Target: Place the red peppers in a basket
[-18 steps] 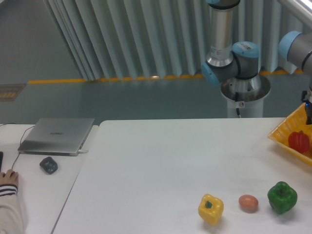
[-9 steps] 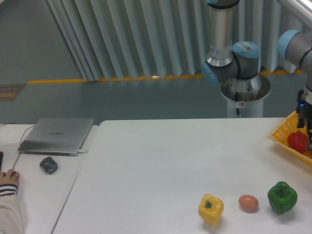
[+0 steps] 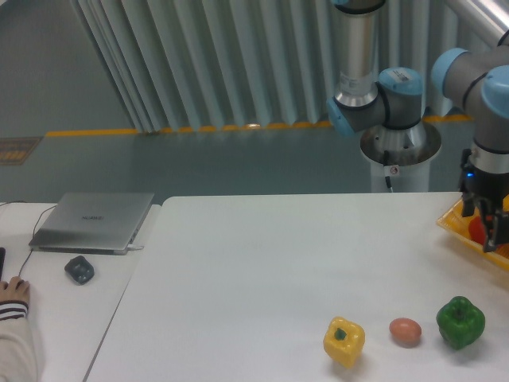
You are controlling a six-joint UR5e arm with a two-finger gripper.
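The red pepper (image 3: 475, 230) lies in the yellow-orange basket (image 3: 448, 218) at the table's right edge; only a small part of it shows behind my gripper's dark fingers. My gripper (image 3: 483, 225) hangs over the basket's left part, just in front of the pepper. Its fingers stand apart and hold nothing. Most of the basket is cut off by the frame's right edge.
A green pepper (image 3: 460, 321), a brown egg-like thing (image 3: 405, 330) and a yellow pepper (image 3: 343, 341) lie in a row near the front right. A laptop (image 3: 94, 220), a dark mouse (image 3: 79, 269) and a person's hand (image 3: 13, 293) are at the left.
The arm has swung left into view, so the gripper now stands in front of the red pepper and hides most of it. The pepper stays in the basket.
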